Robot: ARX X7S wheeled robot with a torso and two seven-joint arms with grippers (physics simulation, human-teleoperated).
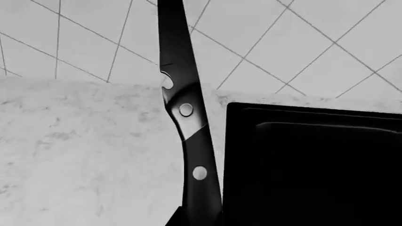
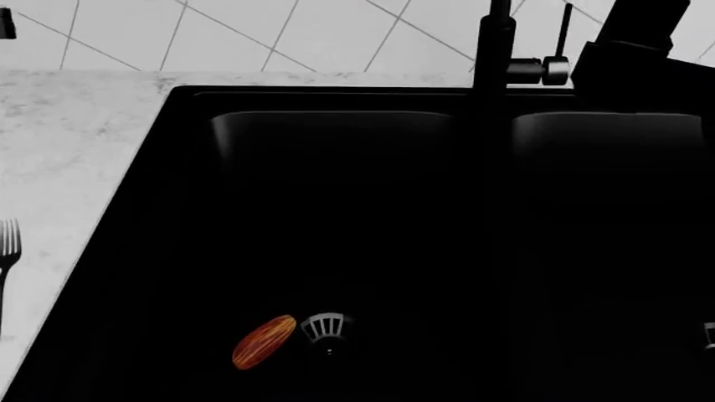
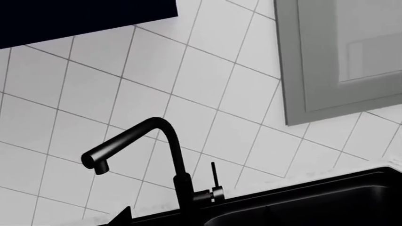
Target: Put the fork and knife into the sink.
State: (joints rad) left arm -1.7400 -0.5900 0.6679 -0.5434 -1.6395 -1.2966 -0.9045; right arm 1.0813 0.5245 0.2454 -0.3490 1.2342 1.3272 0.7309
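Observation:
The knife [image 1: 188, 122] is dark, with two silver rivets in its handle. It rises out of my left gripper [image 1: 201, 222], which is shut on its lower end, above the marble counter beside the sink's corner [image 1: 314, 165]. The fork [image 2: 9, 251] lies on the counter at the far left, just outside the sink's left rim [image 2: 134, 209]. My right gripper [image 3: 201, 222] hangs over the sink's back edge near the faucet [image 3: 176, 160]. One fingertip [image 3: 122, 215] shows far off to the side, so it is open and holds nothing.
A tall black faucet [image 2: 491, 50] stands between the two basins. An orange-red oval object [image 2: 264, 341] lies in the left basin next to the silver drain strainer [image 2: 325, 328]. My right arm [image 2: 637, 42] is at the back right. A grey cabinet [image 3: 339, 56] hangs on the tiled wall.

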